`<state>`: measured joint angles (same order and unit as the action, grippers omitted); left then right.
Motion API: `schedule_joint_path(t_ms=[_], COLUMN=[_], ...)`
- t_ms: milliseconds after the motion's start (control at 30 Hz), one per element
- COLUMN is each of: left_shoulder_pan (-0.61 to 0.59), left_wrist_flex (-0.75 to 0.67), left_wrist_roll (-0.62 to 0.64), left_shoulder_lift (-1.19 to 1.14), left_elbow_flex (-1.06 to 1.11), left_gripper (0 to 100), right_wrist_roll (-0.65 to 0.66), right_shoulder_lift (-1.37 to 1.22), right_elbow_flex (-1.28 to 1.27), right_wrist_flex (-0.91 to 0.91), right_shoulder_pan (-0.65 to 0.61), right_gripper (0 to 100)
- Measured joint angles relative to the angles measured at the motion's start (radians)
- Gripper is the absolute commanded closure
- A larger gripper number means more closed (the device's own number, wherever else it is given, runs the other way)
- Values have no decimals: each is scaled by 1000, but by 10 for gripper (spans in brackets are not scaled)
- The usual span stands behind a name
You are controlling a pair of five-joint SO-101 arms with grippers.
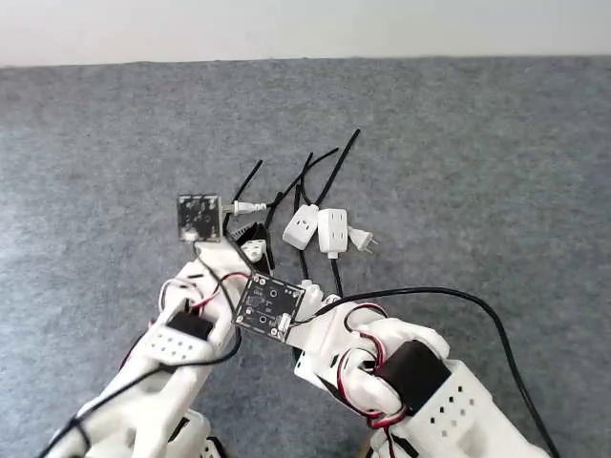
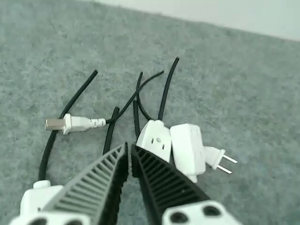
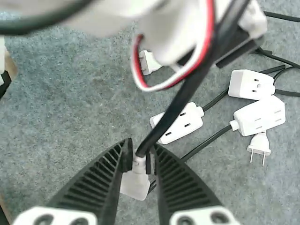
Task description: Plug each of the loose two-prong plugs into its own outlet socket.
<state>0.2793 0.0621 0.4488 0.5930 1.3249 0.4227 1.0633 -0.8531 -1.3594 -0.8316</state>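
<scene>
Loose plug [image 2: 70, 124]: white, black cord, lying on grey tabletop [image 2: 243, 84] near white socket [image 2: 154, 139]. Second plug [image 3: 135, 182]: clamped in right end effector [image 3: 139, 157]. Left end effector [image 2: 129, 151]: clenched, holding nothing.

We log worktop [image 1: 496, 172]: rough felt-like cloth | plug [image 3: 136, 183], sockets [image 3: 251, 84]: smooth plastic | cords [image 2: 166, 89]: matt | prongs [image 2: 228, 164]: bare metal | left claw [image 2: 129, 147]: ribbed matt plastic

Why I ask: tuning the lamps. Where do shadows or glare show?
High view: even light, no glare on the carpet. Left wrist view: soft shadows along the cords. Right wrist view: no glare on the plug in the right gripper.
</scene>
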Motion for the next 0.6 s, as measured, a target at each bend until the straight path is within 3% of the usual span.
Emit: schedule_joint_path(t_ms=[267, 600], left_shoulder_pan=[71, 176], left_wrist_flex=[-12, 193], left_wrist_roll=[-5, 0], left_shoulder_lift=[29, 233], left_elbow_flex=[-21, -21], left_gripper=[984, 984], right_wrist_roll=[38, 86], right_shoulder_lift=[0, 0], right_elbow_flex=[-55, -63], right_wrist_flex=[23, 31], right_shoulder_pan=[0, 0], right_gripper=[991, 991])
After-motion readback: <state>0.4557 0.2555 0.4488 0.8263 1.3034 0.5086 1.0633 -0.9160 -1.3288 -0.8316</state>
